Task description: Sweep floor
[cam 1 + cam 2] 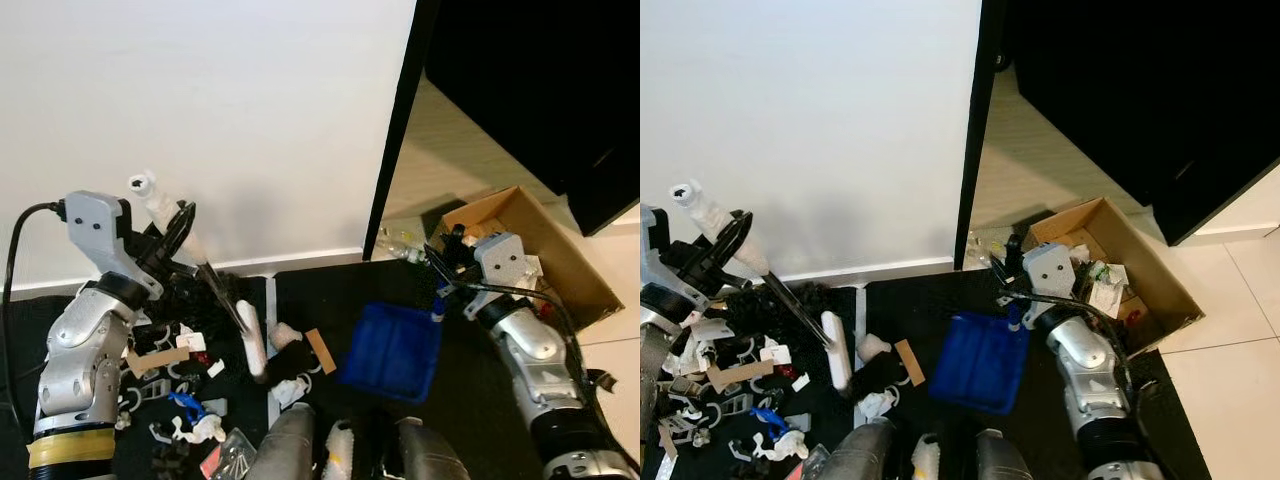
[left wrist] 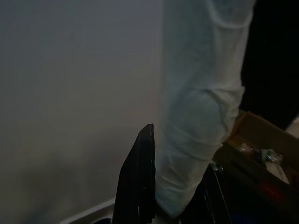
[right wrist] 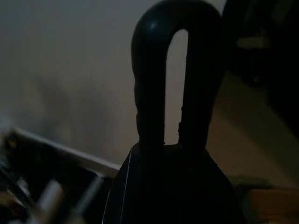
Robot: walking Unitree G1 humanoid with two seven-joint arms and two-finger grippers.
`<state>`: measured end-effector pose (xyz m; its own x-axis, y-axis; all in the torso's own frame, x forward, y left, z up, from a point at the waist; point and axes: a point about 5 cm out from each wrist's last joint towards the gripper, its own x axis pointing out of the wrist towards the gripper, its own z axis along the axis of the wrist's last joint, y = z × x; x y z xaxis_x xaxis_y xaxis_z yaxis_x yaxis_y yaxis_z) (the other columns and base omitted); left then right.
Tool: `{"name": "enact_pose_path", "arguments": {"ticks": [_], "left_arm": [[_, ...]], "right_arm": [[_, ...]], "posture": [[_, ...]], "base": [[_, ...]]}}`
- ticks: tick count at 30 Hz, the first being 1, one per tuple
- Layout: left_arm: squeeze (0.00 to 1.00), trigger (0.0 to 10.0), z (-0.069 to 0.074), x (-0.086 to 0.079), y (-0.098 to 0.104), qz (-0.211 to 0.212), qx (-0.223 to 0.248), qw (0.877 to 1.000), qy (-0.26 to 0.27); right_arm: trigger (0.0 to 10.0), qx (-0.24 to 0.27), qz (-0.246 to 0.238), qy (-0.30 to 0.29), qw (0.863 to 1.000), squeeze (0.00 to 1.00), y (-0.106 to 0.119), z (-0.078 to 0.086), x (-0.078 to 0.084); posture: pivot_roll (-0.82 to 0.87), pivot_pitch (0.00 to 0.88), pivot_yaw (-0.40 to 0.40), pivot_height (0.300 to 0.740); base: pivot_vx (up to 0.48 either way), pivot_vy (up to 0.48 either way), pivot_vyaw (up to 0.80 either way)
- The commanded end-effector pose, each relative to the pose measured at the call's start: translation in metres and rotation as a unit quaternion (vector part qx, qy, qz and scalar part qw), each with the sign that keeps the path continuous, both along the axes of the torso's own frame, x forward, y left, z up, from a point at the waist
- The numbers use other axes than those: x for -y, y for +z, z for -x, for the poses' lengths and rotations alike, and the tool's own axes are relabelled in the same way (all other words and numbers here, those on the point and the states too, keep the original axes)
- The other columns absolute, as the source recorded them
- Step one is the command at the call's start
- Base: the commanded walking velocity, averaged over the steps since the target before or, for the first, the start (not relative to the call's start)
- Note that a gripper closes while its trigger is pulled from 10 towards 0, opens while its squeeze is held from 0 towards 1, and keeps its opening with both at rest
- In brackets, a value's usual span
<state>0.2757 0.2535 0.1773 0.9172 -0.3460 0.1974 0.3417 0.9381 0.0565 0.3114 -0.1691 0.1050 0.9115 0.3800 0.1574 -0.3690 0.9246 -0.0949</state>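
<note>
Jaws of the left gripper (image 1: 180, 232) are clamped on the white-wrapped handle of a hand brush (image 1: 215, 290), whose dark shaft slants down to the right to a white head resting on the black mat (image 1: 330, 285) among the litter (image 1: 180, 400). In the left eye view the right gripper (image 1: 447, 262) holds the dark loop handle of the blue dustpan (image 1: 392, 350), which lies flat on the mat, right of the brush head and apart from it. An open cardboard box (image 1: 560, 255) of rubbish stands far right on the pale floor.

From the right eye view, scraps of plastic, paper and brown card lie thickest on the near left, behind the brush head and away from the pan.

Along the left wrist view the wrapped handle sits between the black fingers (image 2: 138, 177), the wall behind it.

Looking down the right wrist view, the looped pan handle (image 3: 175, 74) rises from the closed jaws, dim but whole.

Risks, as I judge them: the gap between brush and pan may let scraps scatter past the pan's lip; the slanted grip could slip on the smooth wrapping; and a hard stroke might push the pan away.
</note>
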Motion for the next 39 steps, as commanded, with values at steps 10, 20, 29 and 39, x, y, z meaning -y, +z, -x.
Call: {"name": "enact_pose_path", "arguments": {"ticks": [10, 20, 29, 39], "left_arm": [[0.00, 10.0, 0.000, -0.004, -0.002, 0.000, 0.005, 1.000, 0.006], [0.00, 10.0, 0.000, 0.000, -0.007, 0.008, 0.001, 1.000, 0.007], [0.00, 10.0, -0.001, 0.000, -0.010, 0.009, -0.002, 1.000, 0.006], [0.00, 10.0, -0.001, -0.001, -0.011, 0.009, -0.002, 1.000, 0.008]], "right_arm": [[10.0, 0.011, 0.018, -0.055, 0.998, 0.00, -0.001, -0.012, 0.003], [10.0, -0.014, 0.004, -0.063, 0.998, 0.00, -0.017, -0.008, -0.001], [10.0, -0.018, 0.018, -0.075, 0.997, 0.00, -0.022, -0.007, 0.002], [10.0, 0.023, 0.057, -0.050, 0.997, 0.00, -0.004, -0.011, 0.008]], "posture": [[0.24, 0.186, 0.060, 0.740], [0.24, 0.188, 0.057, 0.740], [0.24, 0.186, 0.058, 0.740], [0.23, 0.178, 0.052, 0.740]], "base": [[0.000, 0.000, 0.00], [0.000, 0.000, 0.00], [0.000, 0.000, 0.00], [0.000, 0.000, 0.00]]}}
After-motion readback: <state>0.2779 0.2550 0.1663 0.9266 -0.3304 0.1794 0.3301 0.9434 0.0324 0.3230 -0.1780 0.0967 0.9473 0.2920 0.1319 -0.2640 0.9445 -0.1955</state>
